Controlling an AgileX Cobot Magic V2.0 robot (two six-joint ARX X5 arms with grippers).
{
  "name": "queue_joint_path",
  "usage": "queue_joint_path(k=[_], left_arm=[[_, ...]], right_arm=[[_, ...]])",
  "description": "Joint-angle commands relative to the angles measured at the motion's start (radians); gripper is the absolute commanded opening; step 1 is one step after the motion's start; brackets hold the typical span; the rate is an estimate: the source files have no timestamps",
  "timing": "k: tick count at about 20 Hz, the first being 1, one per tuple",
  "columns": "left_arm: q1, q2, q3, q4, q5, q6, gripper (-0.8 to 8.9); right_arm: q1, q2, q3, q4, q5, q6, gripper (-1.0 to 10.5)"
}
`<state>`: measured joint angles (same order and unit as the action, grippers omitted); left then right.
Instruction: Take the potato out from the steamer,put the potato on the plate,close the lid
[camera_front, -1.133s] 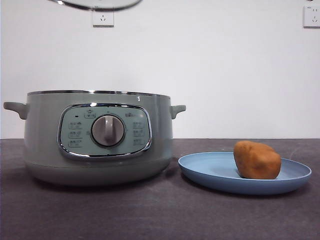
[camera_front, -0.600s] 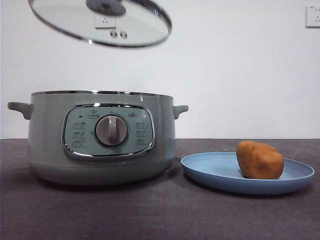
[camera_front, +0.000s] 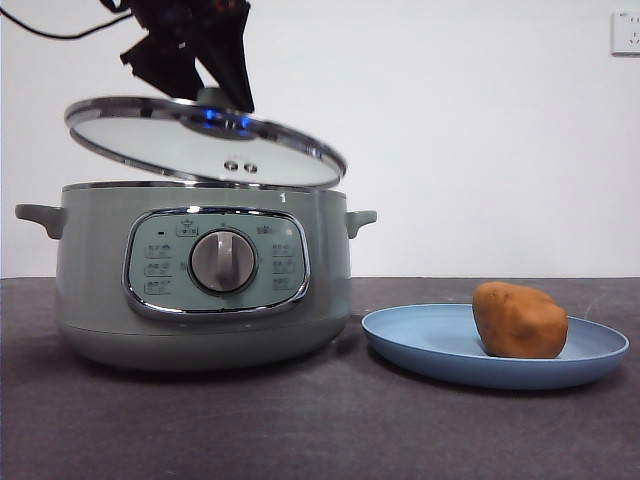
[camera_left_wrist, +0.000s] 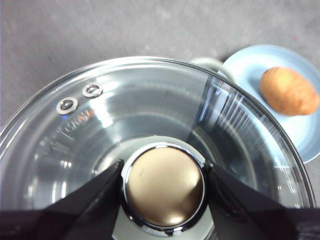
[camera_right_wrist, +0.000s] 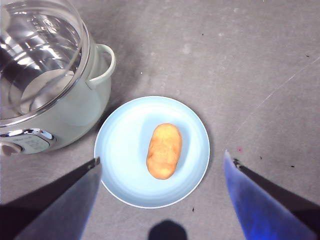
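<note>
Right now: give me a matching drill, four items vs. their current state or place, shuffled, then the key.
Things:
1. potato
2. lid
3. right gripper
4. steamer

States:
A. open, above the plate
B. held tilted by its knob in the left gripper
C. lying on the blue plate
D. on the table, not yet covered

Pairs: 1-C, 2-B, 3-A, 4-D

You can read no text here. The steamer (camera_front: 200, 270) has small marks and button icons on its panel (camera_front: 216, 263) around the dial (camera_front: 222, 262), all too small and blurred to make out. The lid (camera_left_wrist: 150, 145) bears no lettering.
</note>
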<state>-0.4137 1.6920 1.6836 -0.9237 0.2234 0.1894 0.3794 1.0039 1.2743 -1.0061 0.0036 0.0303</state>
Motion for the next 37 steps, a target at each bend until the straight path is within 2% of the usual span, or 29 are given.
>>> queue_joint_path(k=[1, 6, 10, 12, 13, 15, 17, 24, 26, 30, 32, 36, 37], left_arm=[[-0.003, -0.014, -0.058, 0.059, 0.008, -0.006, -0.08], [-0.003, -0.014, -0.203, 0.085, -0.026, -0.006, -0.08], [-0.003, -0.014, -0.217, 0.064, -0.037, -0.008, -0.08], [-0.003, -0.014, -0.217, 0.064, -0.037, -0.042, 0.06], [-0.003, -0.014, -0.217, 0.065, -0.038, -0.052, 0.59], [-0.003, -0.014, -0.217, 0.068, -0.039, -0.066, 2.48], [-0.003, -0.014, -0.217, 0.075, -0.039, -0.075, 3.17], [-0.002, -0.021, -0.136, 0.089, -0.043, -0.09, 3.17], [-0.003, -0.031, -0.073, 0.051, -0.066, -0.09, 3.17], [-0.003, -0.063, 0.107, -0.12, -0.071, -0.089, 3.16], [-0.003, -0.086, 0.209, -0.218, -0.063, -0.085, 3.16], [-0.003, -0.14, 0.381, -0.467, -0.031, -0.053, 3.15], [-0.003, -0.163, 0.394, -0.473, -0.004, -0.055, 3.14]], right_arm=[[0.0, -0.002, -0.003, 0.002, 0.003, 0.007, 4.1], [0.0, -0.002, -0.003, 0.002, 0.003, 0.023, 4.1], [0.0, -0.002, -0.003, 0.002, 0.003, 0.023, 4.1], [0.0, -0.002, -0.003, 0.002, 0.003, 0.023, 4.1], [0.0, -0.002, -0.003, 0.002, 0.003, 0.023, 4.1], [0.0, -0.002, -0.003, 0.002, 0.003, 0.023, 4.1], [0.0, -0.002, -0.003, 0.002, 0.003, 0.023, 4.1], [0.0, -0.002, -0.003, 0.002, 0.002, 0.023, 4.1], [0.0, -0.002, -0.003, 0.003, -0.002, 0.022, 4.1], [0.001, -0.002, -0.003, 0.031, -0.009, 0.022, 4.1], [0.0, -0.002, -0.003, 0.055, -0.07, 0.021, 4.1], [0.001, -0.002, -0.003, 0.076, -0.341, 0.021, 4.1], [0.001, -0.002, -0.003, 0.077, -0.405, 0.021, 4.1]])
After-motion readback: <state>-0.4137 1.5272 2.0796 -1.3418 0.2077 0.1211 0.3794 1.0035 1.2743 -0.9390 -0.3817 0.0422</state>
